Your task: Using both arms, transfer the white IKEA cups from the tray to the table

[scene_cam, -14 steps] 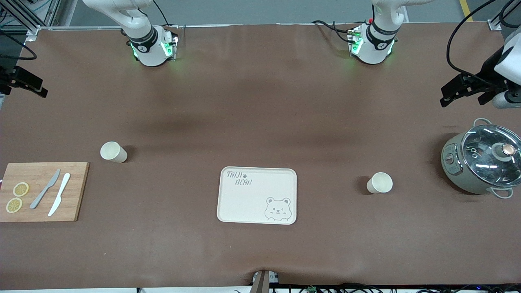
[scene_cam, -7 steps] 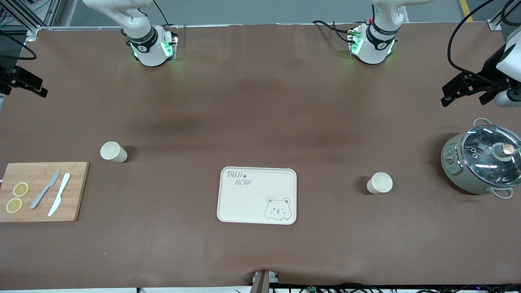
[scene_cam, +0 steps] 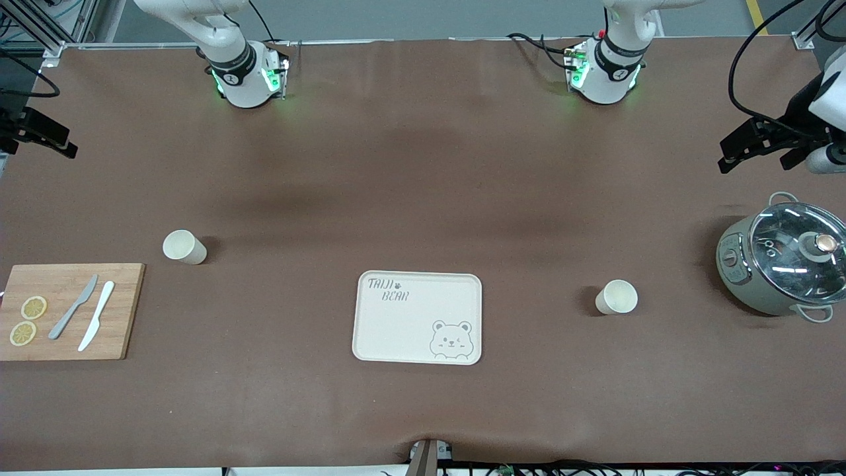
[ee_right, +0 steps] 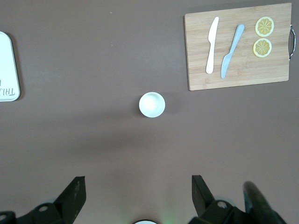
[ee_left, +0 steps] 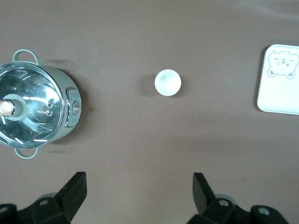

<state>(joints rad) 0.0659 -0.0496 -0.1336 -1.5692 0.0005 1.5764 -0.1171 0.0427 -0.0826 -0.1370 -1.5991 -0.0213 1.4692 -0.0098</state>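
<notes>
Two cream-white cups stand upright on the brown table. One cup [scene_cam: 184, 247] is toward the right arm's end, by the cutting board, and shows in the right wrist view [ee_right: 152, 104]. The other cup [scene_cam: 616, 297] is between the tray and the pot, and shows in the left wrist view [ee_left: 167, 82]. My left gripper [scene_cam: 753, 157] hangs open and empty high over the table's left-arm end, near the pot [ee_left: 138, 191]. My right gripper [scene_cam: 34, 142] hangs open and empty high over the right-arm end [ee_right: 138, 193]. Both are well apart from the cups.
A cream bear-printed tray [scene_cam: 418, 317] lies at the table's middle. A grey-green pot with a glass lid [scene_cam: 783, 261] stands at the left arm's end. A wooden cutting board [scene_cam: 66, 311] with two knives and lemon slices lies at the right arm's end.
My left gripper has barely moved. The right gripper, the cups and the tray have not moved.
</notes>
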